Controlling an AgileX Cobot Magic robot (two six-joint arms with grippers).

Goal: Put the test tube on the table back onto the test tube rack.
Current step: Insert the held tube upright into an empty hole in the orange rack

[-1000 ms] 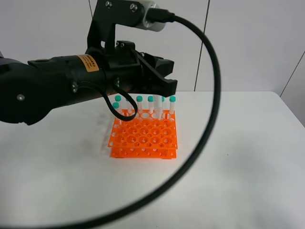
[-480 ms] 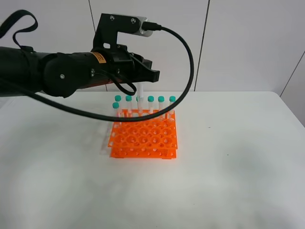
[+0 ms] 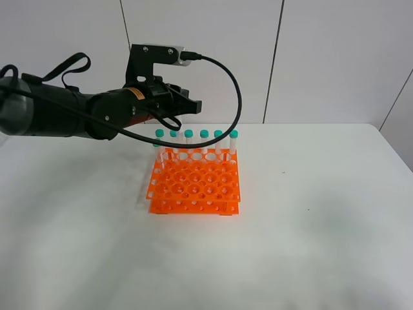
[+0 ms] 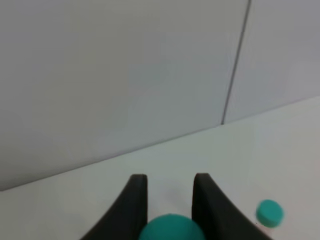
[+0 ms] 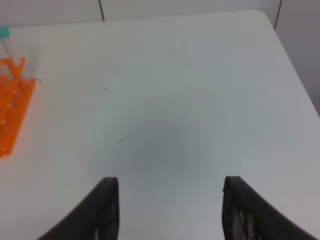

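High view: we see left fingers (image 3: 188,104) hovering just above back row of orange rack (image 3: 193,187), mid-bench (image 3: 322,226). Test tube (image 3: 188,139) hangs from left fingers, teal cap up, near other tubes (image 3: 218,139).

Left wrist: narrow gap between fingers, teal cap there, gripped.

Right wrist: right fingers (image 5: 107,205) spread wide, holding nothing, above bench.
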